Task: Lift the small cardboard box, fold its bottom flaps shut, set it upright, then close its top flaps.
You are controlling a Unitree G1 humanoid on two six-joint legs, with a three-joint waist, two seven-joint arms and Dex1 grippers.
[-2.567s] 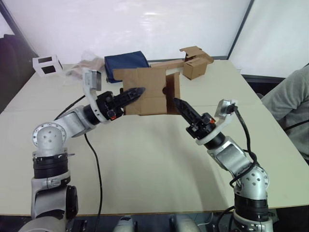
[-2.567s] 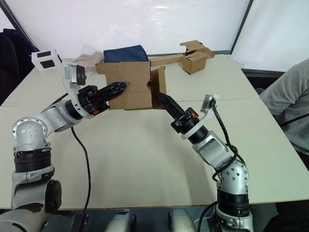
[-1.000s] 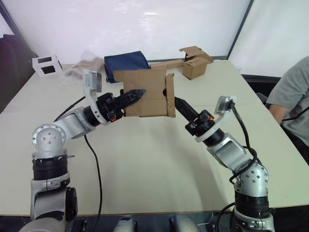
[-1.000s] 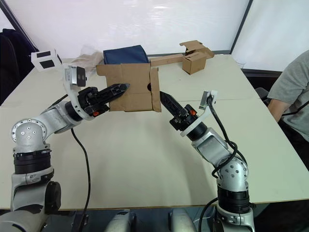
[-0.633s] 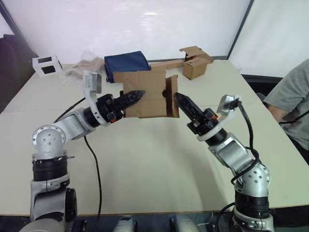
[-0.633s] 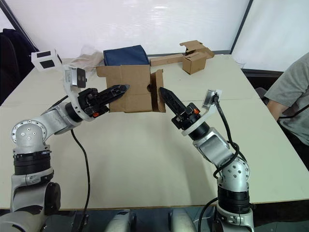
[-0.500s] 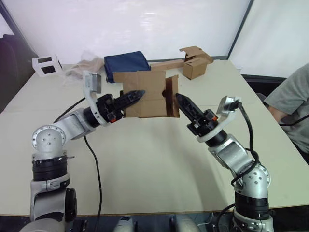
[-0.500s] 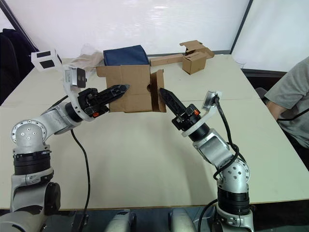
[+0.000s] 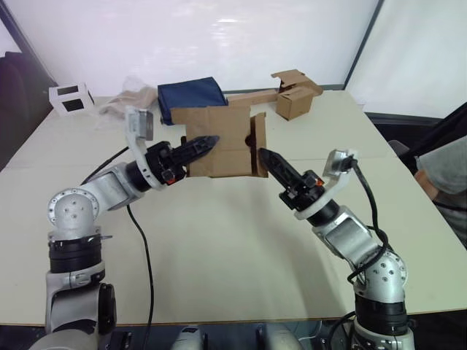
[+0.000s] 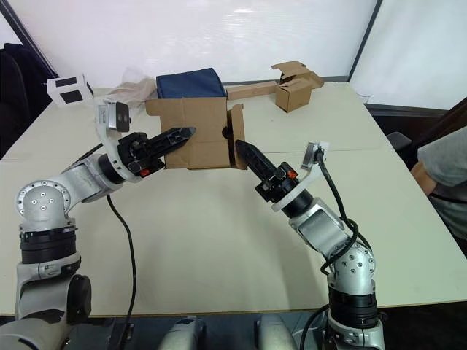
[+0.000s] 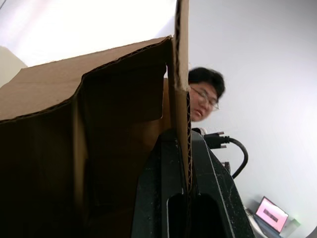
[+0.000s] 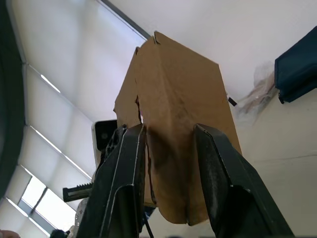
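While clamped on a wall of the box [image 9: 222, 141], left gripper [image 9: 206, 140] holds it up off the table [image 9: 219, 240]; left wrist view confirms both black fingers [image 11: 158, 198] pinching the corrugated edge, with a person's head visible past the cardboard. Right gripper [image 10: 243, 150] open, fingers [image 12: 124, 168] spread in the right wrist view with the box's side seen between them; tips just beside the box's right flap [image 9: 257, 146], contact not clear from the head views. Box plain brown, held in the air over the far middle of the table, broad face toward the camera, side flap standing roughly upright at its right edge. Behind it, navy bag [image 9: 191, 95]; far right, second box [image 9: 293, 98] joined to a cardboard strip [image 9: 252, 98]; far left, white cube [image 9: 71, 98]. Person's arm [image 9: 441, 164] at the right edge.
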